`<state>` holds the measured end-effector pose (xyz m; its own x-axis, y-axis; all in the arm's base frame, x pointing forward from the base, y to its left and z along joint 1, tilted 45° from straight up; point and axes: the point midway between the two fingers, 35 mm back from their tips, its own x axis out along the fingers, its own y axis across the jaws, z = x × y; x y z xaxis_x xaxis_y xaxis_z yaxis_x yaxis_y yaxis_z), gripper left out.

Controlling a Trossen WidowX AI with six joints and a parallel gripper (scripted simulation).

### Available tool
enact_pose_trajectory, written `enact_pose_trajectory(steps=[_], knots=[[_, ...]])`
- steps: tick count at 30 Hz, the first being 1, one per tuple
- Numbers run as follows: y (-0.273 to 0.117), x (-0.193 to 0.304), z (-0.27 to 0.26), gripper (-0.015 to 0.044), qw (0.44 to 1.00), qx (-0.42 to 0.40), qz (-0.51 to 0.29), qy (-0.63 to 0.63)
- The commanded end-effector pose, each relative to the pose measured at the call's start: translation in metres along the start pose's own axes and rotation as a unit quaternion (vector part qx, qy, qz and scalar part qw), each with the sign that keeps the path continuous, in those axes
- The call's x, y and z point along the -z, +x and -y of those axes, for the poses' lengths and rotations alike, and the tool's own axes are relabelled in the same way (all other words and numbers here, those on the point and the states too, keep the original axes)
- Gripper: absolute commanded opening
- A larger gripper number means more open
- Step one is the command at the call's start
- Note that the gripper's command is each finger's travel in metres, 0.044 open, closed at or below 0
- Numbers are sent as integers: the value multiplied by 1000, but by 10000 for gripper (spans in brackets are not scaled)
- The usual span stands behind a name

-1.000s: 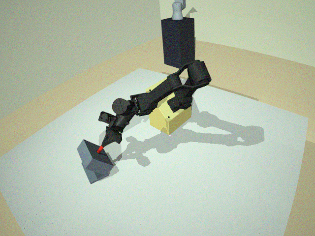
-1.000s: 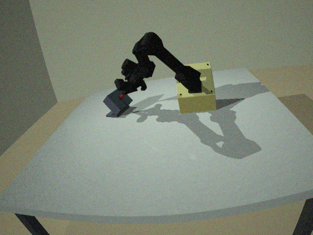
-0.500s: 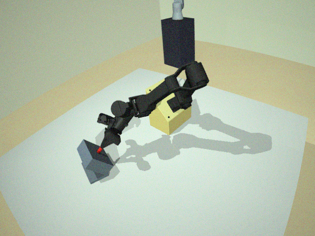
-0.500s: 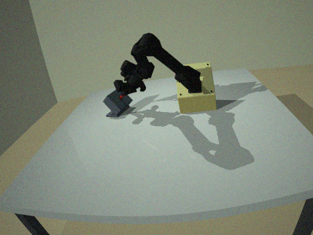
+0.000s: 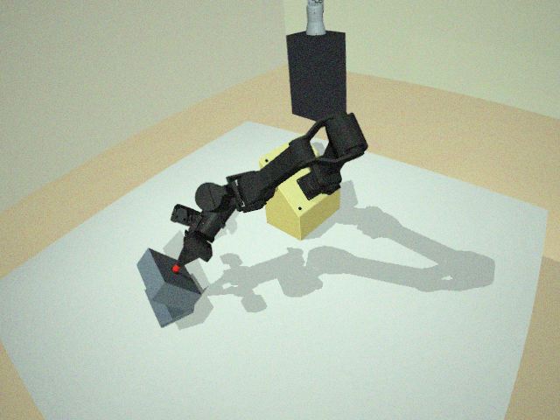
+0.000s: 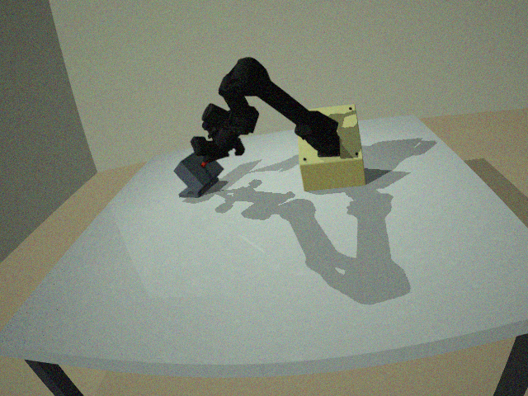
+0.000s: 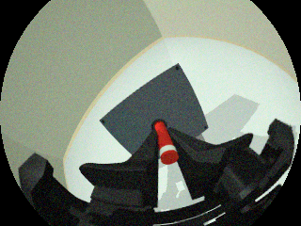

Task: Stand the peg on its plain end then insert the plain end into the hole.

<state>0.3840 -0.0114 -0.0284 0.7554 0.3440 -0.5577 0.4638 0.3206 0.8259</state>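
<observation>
Peg point(image 5: 175, 269) point(image 6: 204, 163) point(image 7: 165, 142) pinched in your jaws point(image 5: 178, 266) point(image 6: 205, 159), banded end outward so the plain end feeds the panel's point(image 5: 156, 273) point(image 6: 191, 172) point(image 7: 157, 99) hole point(image 7: 159, 123)!

Red peg point(image 5: 176, 269) point(image 6: 204, 163) point(image 7: 162, 137), white band; slate-grey panel point(image 5: 158, 267) point(image 6: 191, 172) point(image 7: 155, 101); yellow block point(image 5: 283, 215) point(image 6: 334, 174); black arm point(image 5: 284, 168) point(image 6: 283, 100).
</observation>
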Motion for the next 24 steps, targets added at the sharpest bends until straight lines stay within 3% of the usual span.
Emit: enact_pose_trajectory(steps=[1,15,24], knots=[[3,-1,0,0,1000,0,2,1],[3,0,0,0,1000,0,-1,0],[3,0,0,236,1000,0,-1,0]])
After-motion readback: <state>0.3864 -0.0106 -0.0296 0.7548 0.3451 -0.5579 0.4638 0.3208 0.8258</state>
